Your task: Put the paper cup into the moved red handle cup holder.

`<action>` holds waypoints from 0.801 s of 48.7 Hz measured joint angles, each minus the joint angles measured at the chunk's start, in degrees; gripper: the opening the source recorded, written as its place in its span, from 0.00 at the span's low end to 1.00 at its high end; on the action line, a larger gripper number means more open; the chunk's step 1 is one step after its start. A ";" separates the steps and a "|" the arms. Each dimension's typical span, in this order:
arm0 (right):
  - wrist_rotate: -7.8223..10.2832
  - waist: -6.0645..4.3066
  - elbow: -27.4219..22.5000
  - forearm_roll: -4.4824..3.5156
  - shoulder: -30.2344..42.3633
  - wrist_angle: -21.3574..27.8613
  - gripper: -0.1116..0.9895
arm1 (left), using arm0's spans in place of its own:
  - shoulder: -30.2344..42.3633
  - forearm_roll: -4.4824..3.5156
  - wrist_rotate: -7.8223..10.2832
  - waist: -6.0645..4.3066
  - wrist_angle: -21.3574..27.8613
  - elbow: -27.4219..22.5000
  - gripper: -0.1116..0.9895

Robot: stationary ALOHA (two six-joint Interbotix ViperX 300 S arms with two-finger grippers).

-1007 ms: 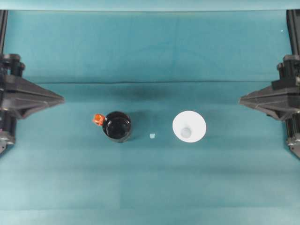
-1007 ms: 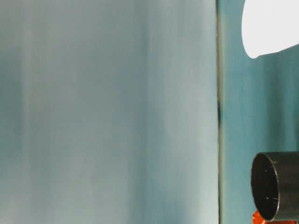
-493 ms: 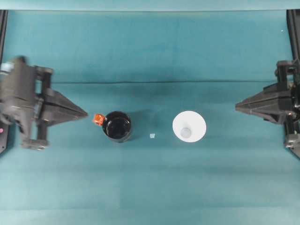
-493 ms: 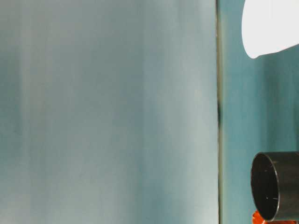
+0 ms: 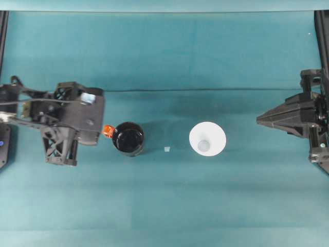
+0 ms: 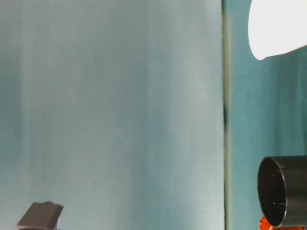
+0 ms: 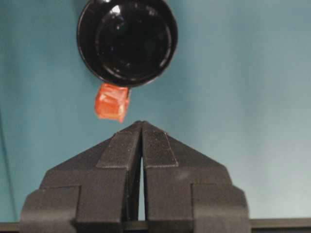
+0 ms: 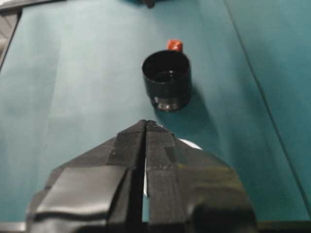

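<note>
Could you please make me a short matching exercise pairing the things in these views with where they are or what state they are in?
Column one:
1. paper cup
2. red handle cup holder
3. left gripper
4. right gripper

Column two:
a. shut, just short of the red handle
b. black, empty, standing left of centre in the overhead view
c. shut, off to the right of the white cup
d. white, standing upright right of centre

Pairs: 1-d, 2-b, 3-a, 4-c
</note>
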 measured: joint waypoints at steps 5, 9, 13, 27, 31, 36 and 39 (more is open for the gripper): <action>0.00 0.00 0.00 0.00 0.00 0.09 0.01 | 1.32 0.00 0.18 0.26 1.49 -0.88 0.12; 0.09 0.00 0.00 0.00 0.00 0.18 0.01 | 1.67 0.00 0.00 0.97 1.93 -1.05 0.12; 0.00 0.00 0.00 -0.09 0.00 0.18 0.01 | 1.67 0.00 0.00 1.58 2.11 -1.14 0.12; 0.09 0.00 0.00 -0.09 0.00 1.76 0.01 | 1.85 0.00 0.26 3.52 2.29 -0.97 0.39; 0.53 0.00 0.00 0.00 0.00 2.02 0.01 | 2.20 0.00 0.79 3.52 2.11 -0.53 0.64; 1.14 0.00 0.00 0.00 0.00 2.11 0.01 | 2.64 0.00 2.72 3.43 0.97 0.18 0.90; 1.23 0.09 0.00 -0.09 0.00 2.11 0.01 | 2.81 0.09 5.19 3.43 0.00 0.79 0.97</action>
